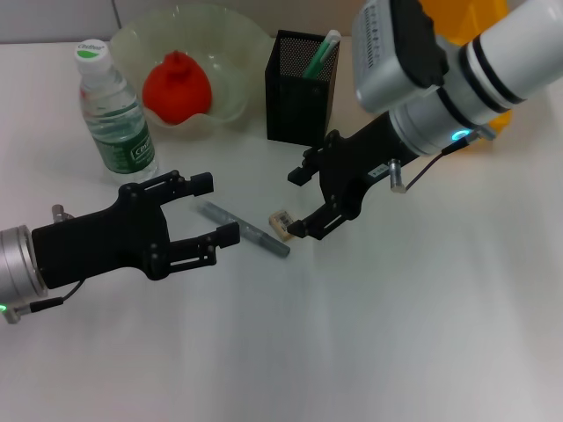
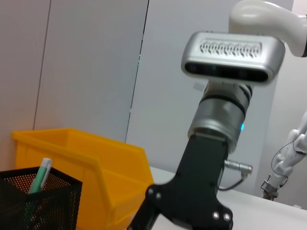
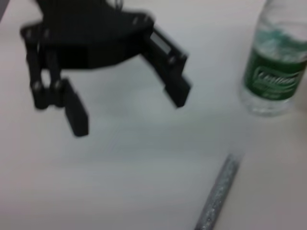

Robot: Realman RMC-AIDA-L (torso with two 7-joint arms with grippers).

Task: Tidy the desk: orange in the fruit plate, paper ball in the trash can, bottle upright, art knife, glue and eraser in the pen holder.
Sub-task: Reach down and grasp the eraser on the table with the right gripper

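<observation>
**Right end effector closing in on the eraser and knife**

Two end effectors are hanging over the white counter (image 1: pixel 422 334), both wide open and holding nothing. Taking the black mesh pen holder (image 1: pixel 299 92) as the landmark: the right end effector (image 1: pixel 301 202) is hovering just in front of it, its lower finger still well above the small eraser (image 1: pixel 281 222). The grey art knife (image 1: pixel 244 229) is lying just beside the eraser, farther to the left. The left end effector (image 1: pixel 214 208) is sitting left of the knife. A green-capped stick (image 1: pixel 322 53) is standing inside the holder. The bottle (image 1: pixel 114 110) is standing upright well left of the holder, and the orange (image 1: pixel 178 86) is resting in the fruit plate (image 1: pixel 230 53) between them. A yellow bin (image 1: pixel 466 26) is sitting right of the holder.
</observation>
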